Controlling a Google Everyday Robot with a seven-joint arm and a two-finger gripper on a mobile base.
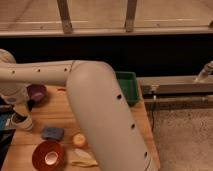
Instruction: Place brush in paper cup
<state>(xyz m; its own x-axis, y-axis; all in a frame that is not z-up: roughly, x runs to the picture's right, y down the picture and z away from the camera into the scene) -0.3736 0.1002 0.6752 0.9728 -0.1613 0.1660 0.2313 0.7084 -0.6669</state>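
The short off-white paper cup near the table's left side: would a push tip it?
The short off-white paper cup is probably light, so it may slide on the wooden table. Being squat and upright, it likely resists tipping. The gripper hangs just above it.

The gripper [15, 104] is hanging at the table's [62, 116] left edge, over the cup [21, 121], with the bowl [37, 91] sitting just behind
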